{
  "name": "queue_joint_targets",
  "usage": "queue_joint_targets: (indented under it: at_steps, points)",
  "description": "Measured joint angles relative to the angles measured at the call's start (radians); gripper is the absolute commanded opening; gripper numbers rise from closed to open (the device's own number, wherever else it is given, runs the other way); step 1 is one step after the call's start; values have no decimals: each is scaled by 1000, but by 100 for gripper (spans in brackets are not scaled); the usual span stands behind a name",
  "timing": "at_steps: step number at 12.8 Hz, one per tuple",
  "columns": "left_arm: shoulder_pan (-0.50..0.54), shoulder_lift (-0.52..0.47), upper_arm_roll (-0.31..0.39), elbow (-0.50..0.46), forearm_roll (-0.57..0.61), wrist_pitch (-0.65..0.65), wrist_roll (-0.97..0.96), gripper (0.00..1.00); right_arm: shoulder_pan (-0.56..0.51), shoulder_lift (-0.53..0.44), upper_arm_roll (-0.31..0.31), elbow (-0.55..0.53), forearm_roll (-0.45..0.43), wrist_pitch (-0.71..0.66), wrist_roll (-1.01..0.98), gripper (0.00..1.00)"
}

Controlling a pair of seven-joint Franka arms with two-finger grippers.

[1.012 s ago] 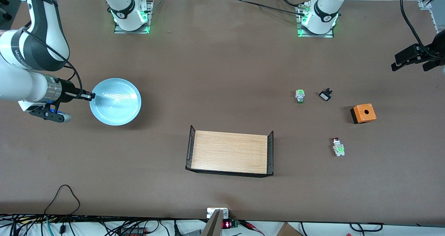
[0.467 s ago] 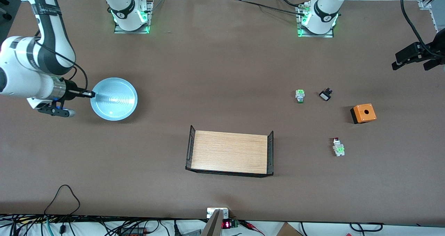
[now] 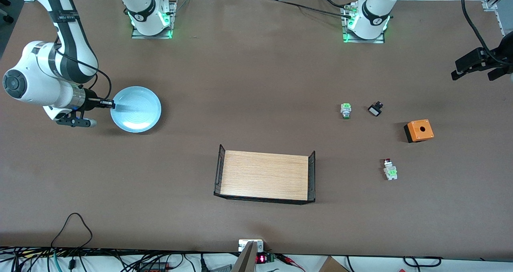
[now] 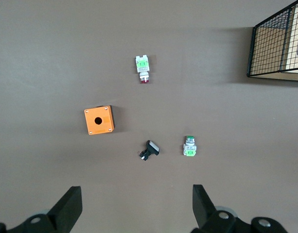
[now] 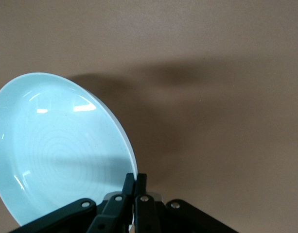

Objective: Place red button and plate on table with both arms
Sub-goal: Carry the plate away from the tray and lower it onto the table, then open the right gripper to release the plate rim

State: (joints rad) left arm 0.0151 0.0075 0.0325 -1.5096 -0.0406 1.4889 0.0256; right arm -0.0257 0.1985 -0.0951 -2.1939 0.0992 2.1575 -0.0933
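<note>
White jointed arms with black bands at the joints, on green-lit bases. Black cable looped along the right arm's forearm (image 3: 52, 83), a silver collar before its black gripper (image 3: 107, 103). Left gripper (image 4: 134, 213) matte black, two blunt fingers.

The right gripper (image 3: 109, 103) pinches the pale blue plate (image 3: 136, 109) by its rim toward the right arm's end of the table (image 3: 256, 75); the left gripper (image 3: 477, 65) hangs open at the left arm's end; the red button (image 3: 389, 169) lies nearer the camera than the orange box (image 3: 419, 130).
</note>
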Motion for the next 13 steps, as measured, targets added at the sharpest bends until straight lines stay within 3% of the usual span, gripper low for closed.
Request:
queue_joint_targets:
  at_steps: [9,10,12,13]
  points:
    - [0,0,-21,-1,0,0,0,100,-28,1,0,-175,0,230,-109,1]
    - [0,0,-22,-1,0,0,0,100,-31,3,0,-187,0,244,-114,18]
    - [0,0,-24,-1,0,0,0,100,-35,5,0,-202,0,259,-118,99]
    - [0,0,-24,-1,0,0,0,100,-37,5,0,-204,0,258,-118,100]
